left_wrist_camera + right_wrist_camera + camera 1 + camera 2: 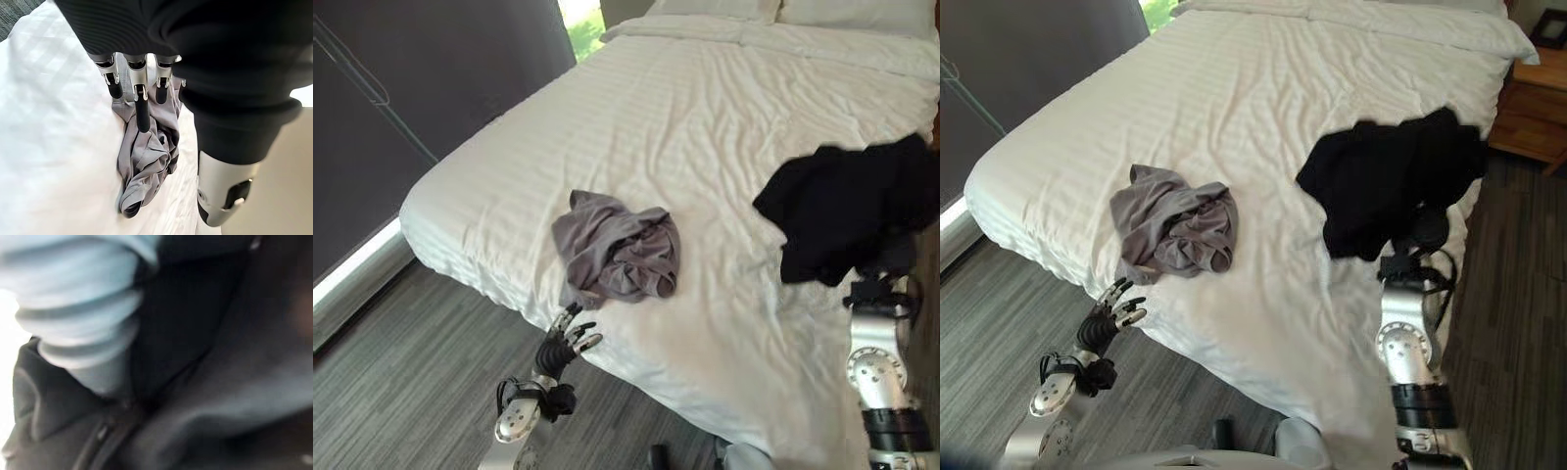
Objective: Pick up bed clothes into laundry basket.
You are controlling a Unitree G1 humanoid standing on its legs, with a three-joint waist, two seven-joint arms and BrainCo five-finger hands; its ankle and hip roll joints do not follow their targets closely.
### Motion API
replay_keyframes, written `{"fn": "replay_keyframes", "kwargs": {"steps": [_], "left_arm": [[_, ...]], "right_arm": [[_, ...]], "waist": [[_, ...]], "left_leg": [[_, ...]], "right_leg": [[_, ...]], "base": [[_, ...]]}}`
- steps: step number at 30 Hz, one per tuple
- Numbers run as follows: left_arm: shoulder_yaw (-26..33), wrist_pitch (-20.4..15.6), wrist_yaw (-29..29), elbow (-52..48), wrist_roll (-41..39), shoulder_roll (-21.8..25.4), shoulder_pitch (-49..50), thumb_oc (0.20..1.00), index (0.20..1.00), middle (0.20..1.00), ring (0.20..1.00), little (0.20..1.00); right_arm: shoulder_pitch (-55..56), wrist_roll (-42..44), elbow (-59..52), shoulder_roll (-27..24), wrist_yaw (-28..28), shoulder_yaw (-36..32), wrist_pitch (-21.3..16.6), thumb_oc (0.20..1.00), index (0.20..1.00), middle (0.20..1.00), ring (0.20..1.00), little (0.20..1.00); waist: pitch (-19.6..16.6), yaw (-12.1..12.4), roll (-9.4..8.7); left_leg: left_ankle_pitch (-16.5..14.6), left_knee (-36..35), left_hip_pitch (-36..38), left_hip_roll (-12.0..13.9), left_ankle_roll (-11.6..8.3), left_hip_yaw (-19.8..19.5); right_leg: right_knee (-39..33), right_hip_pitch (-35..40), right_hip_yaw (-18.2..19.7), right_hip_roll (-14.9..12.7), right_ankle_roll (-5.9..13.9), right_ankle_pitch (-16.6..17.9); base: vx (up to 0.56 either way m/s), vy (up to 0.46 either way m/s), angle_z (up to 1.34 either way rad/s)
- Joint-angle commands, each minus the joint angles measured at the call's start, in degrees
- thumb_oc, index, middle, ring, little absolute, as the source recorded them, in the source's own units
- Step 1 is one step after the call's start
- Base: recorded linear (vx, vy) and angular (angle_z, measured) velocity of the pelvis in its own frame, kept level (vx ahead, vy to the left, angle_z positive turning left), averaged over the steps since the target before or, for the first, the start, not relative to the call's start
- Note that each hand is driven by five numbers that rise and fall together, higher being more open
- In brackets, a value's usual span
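Note:
A crumpled grey garment lies on the white bed near its foot edge. My left hand hovers just off that edge, below the grey garment, fingers straight and holding nothing. A black garment is bunched at the bed's right side. My right arm rises from below and its wrist goes in under the black cloth, which hides the hand. In the right wrist view the black garment lies right against the hand's ribbed cover.
Two pillows lie at the head of the bed. A wooden nightstand stands to the right of it. A dark wall runs along the left, with grey floor between it and the bed.

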Motion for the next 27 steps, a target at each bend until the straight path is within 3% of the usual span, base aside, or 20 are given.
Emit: {"fn": "replay_keyframes", "kwargs": {"steps": [1,4,5,10,12,16,20,27], "left_arm": [[0.95,-2.15,0.75,-0.58,2.27,3.3,-1.82,1.0,1.0,1.0,1.0,1.0],[1.13,-2.13,0.54,-0.48,2.34,2.96,-1.91,1.0,1.0,1.0,1.0,1.0],[11.12,-10.55,4.94,-6.27,0.99,3.5,-14.79,1.0,1.0,1.0,1.0,1.0],[12.66,-9.94,5.04,-5.69,4.01,6.35,-15.16,1.0,1.0,1.0,1.0,1.0],[13.79,-8.56,6.23,-1.91,10.54,13.86,-18.58,1.0,1.0,1.0,1.0,1.0],[11.56,-6.61,6.66,8.64,11.14,22.91,-25.97,1.0,1.0,1.0,1.0,1.0],[8.83,-4.69,7.17,17.83,13.19,27.74,-32.64,1.0,1.0,1.0,1.0,1.0],[3.83,-3.3,8.7,34.03,18.2,31.0,-41.99,1.0,1.0,1.0,1.0,1.0]], "right_arm": [[1.1,-11.81,-1.39,0.61,-4.83,-1.65,-0.87,0.2,0.2,0.2,0.2,0.2],[2.72,-11.11,0.09,1.08,-3.64,-0.52,0.56,0.2,0.2,0.2,0.2,0.2],[15.38,-15.68,8.6,0.75,8.13,-7.71,4.03,0.2,0.2,0.2,0.2,0.2],[16.72,-16.75,8.36,1.14,9.24,-7.06,5.19,0.2,0.2,0.2,0.2,0.2],[16.74,-19.78,8.2,-0.38,10.02,-5.75,6.59,0.2,0.2,0.2,0.2,0.2],[15.42,-19.23,8.35,-1.49,11.34,-2.39,7.8,0.2,0.2,0.2,0.2,0.2],[16.84,-19.69,8.2,-1.78,12.51,1.13,9.59,0.2,0.2,0.2,0.2,0.2],[18.63,-18.78,8.34,-2.15,13.51,4.23,10.44,0.2,0.2,0.2,0.2,0.2]], "waist": [[-2.38,0.63,-2.71],[-2.38,0.64,-2.92],[-2.48,-6.17,-3.44],[-3.06,-6.29,-3.5],[-3.25,-7.0,-3.25],[-2.86,-8.48,-2.88],[-2.52,-9.93,-2.69],[-1.83,-11.41,-3.04]], "left_leg": [[0.92,0.62,-2.57,-0.88,-1.55,-6.94],[0.9,0.62,-2.01,-0.76,-1.5,-7.33],[-2.98,0.62,5.08,3.12,-2.54,1.04],[-3.17,0.62,5.45,2.96,-2.69,1.16],[-3.41,0.62,6.08,3.06,-2.91,2.57],[-3.54,0.62,6.27,3.17,-3.16,4.77],[-3.5,0.62,6.48,3.51,-3.49,6.29],[-2.93,0.62,6.11,4.26,-4.13,7.0]], "right_leg": [[1.02,5.27,1.26,-6.09,5.23,-6.24],[1.02,6.1,0.99,-6.03,4.96,-6.56],[2.44,2.65,-2.0,-5.08,5.31,-3.65],[1.02,3.91,-2.43,-5.28,5.62,-3.59],[1.02,3.73,-1.55,-4.77,5.93,-3.56],[1.02,2.68,-0.27,-4.27,6.36,-2.84],[1.02,2.05,0.47,-3.72,6.52,-2.61],[1.02,1.27,0.57,-3.15,6.38,-2.57]], "base": [[0.0,0.0,0.0],[0.0,-0.011,0.03],[0.03,-0.007,0.09],[0.05,0.004,0.05],[0.03,0.018,-0.27],[-0.02,0.017,-0.44],[-0.01,-0.001,-0.27],[-0.01,-0.016,-0.14]]}}
